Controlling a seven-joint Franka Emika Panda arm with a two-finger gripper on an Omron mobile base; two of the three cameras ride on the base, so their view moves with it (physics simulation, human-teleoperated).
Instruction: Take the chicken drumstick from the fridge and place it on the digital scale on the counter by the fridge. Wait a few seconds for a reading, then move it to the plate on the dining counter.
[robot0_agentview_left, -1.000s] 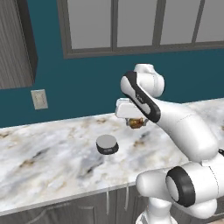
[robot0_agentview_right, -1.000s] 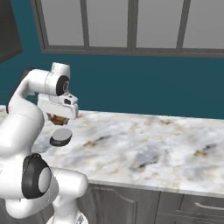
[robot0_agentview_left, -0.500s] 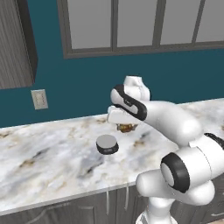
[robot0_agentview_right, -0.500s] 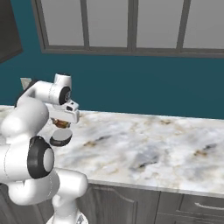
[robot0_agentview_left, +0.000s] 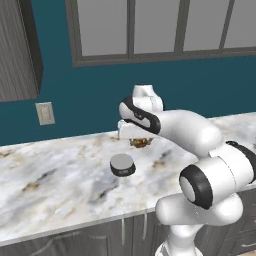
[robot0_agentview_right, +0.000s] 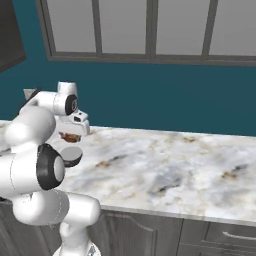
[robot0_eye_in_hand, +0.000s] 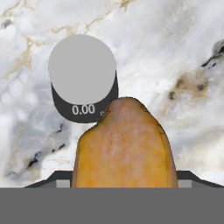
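Above the marbled counter (robot0_agentview_left: 60, 180), gripper (robot0_agentview_left: 140, 143) holds chicken drumstick (robot0_eye_in_hand: 124, 148) near digital scale (robot0_agentview_left: 122, 164)

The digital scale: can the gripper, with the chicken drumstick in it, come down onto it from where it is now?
Probably yes. The gripper holds the chicken drumstick just beside the digital scale, which reads 0.00 with its top bare. Nothing stands between them on the marble counter.
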